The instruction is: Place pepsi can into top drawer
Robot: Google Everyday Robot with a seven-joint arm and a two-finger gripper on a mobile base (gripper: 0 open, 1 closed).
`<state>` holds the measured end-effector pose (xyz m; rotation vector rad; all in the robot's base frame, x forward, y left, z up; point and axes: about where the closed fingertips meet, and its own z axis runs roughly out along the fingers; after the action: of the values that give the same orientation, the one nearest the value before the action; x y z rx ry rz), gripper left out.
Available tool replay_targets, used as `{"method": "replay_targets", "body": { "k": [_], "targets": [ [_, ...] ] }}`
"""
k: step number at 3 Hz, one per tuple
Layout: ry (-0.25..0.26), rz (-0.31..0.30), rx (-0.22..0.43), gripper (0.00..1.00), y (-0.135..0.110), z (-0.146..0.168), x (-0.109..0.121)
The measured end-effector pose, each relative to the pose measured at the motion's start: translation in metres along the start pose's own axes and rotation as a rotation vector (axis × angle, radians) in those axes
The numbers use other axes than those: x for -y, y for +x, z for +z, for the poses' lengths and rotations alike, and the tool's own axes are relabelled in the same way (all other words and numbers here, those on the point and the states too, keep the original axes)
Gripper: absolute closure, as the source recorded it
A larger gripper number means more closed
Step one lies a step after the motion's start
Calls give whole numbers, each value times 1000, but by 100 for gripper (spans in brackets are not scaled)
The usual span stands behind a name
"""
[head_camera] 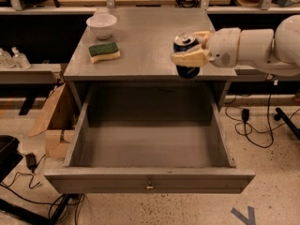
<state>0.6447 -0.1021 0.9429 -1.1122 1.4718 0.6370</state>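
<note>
The pepsi can (186,55) is dark blue with a silver top. My gripper (191,47) is shut on it, with cream fingers (190,58) on both sides. It holds the can upright in the air over the front right edge of the cabinet top (150,36). The top drawer (150,179) is pulled wide open below, grey, with a small metal knob on its front panel. Nothing lies inside it.
A white bowl (101,25) and a green-and-yellow sponge (104,52) sit on the left of the cabinet top. A cardboard box (54,125) stands on the floor at the left. Cables (253,125) lie on the floor at the right.
</note>
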Motion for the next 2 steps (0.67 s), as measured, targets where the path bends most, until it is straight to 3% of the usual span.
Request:
{"method": "replay_targets", "body": {
  "k": [1, 2],
  "targets": [
    [-84, 64, -7, 100, 40, 10, -43],
    [-104, 119, -42, 100, 100, 25, -71]
  ]
}}
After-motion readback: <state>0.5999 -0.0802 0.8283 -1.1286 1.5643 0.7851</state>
